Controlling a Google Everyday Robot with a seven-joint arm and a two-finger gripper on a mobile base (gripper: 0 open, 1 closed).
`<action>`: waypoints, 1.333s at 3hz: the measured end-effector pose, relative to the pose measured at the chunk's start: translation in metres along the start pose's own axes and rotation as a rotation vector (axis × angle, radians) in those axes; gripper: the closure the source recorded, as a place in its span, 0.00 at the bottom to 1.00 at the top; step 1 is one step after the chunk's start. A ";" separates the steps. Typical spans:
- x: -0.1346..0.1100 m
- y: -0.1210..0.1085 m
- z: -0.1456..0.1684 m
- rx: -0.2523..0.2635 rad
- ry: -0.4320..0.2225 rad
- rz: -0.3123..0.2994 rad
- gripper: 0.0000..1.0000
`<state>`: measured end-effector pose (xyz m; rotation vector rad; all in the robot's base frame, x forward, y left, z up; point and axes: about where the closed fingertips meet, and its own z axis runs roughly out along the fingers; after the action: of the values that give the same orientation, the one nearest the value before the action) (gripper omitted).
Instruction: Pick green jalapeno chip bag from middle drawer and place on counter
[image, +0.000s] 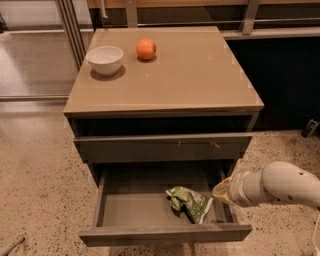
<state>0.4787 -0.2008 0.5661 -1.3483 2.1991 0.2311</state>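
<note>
The green jalapeno chip bag (189, 201) lies crumpled on the floor of the middle drawer (165, 233), toward its right side. The drawer is pulled out with its plain front facing me. My gripper (222, 191) comes in from the right on a white arm (280, 185). It hangs at the drawer's right wall, just right of the bag and slightly above it. I cannot see it touching the bag. The tan counter (200, 75) tops the cabinet above.
A white bowl (105, 59) and an orange fruit (146, 49) stand on the counter's far left. A shut drawer front with small pale scratches (162, 148) overhangs the back of the open drawer. Speckled floor surrounds the cabinet; dark panels stand behind right.
</note>
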 end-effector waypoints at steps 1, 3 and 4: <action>0.020 0.008 0.053 -0.054 -0.049 0.030 1.00; 0.020 0.011 0.063 -0.071 -0.071 0.032 1.00; 0.010 0.018 0.084 -0.116 -0.117 0.022 0.82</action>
<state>0.4896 -0.1654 0.4877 -1.3369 2.1324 0.4407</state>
